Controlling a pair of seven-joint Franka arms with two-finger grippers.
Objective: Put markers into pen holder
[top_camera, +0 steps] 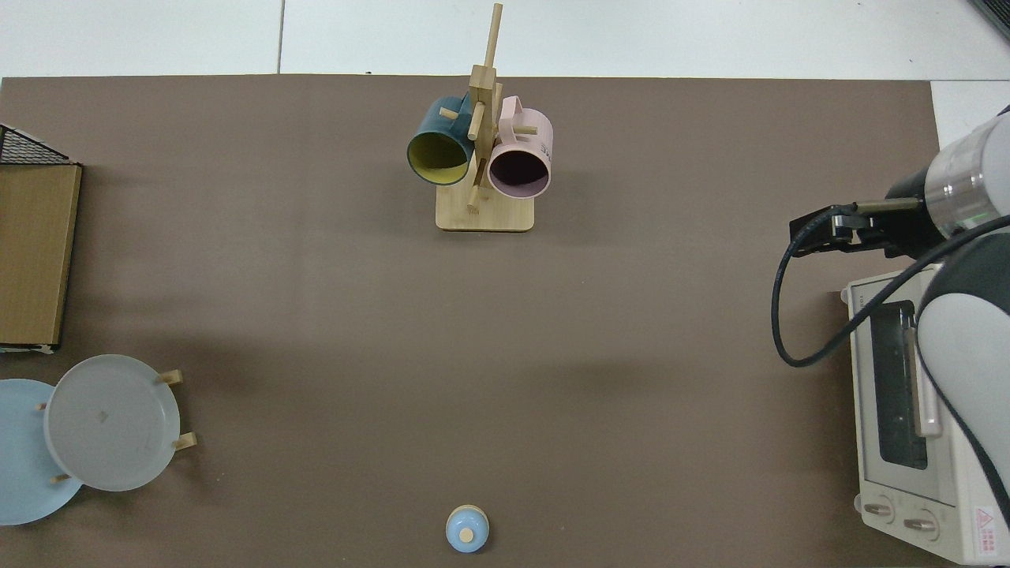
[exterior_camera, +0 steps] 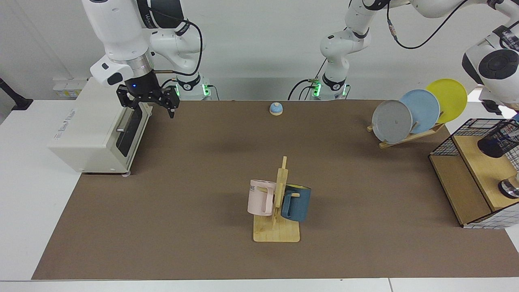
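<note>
1. Pen holder. The pen holder (exterior_camera: 495, 140) is at the far edge of the facing view, on the wooden shelf (exterior_camera: 478, 170) inside the wire basket (exterior_camera: 446, 142). It is tilted, not upright. Its dark base is low and towards the table centre, and its open mouth points up and out towards the frame edge. The top view does not show it.

2. Marker. We cannot locate the marker with certainty. A small blue patch (exterior_camera: 515, 118) at the frame edge, just above the holder's mouth, may be one of its ends. Its long axis is not visible.

3. Left arm. The left arm (exterior_camera: 492, 67) reaches over the basket, and its wrist is directly above the holder. The left gripper is cut off by the frame edge, so we cannot tell its state or what it carries.

4. Right arm. The right gripper (exterior_camera: 148, 106) waits above the toaster oven (exterior_camera: 93, 129), well apart from the holder across the whole table. It is open.

5. Judgement. The left arm is by far the nearer. The coming move is to draw the left gripper away from the holder.
</note>
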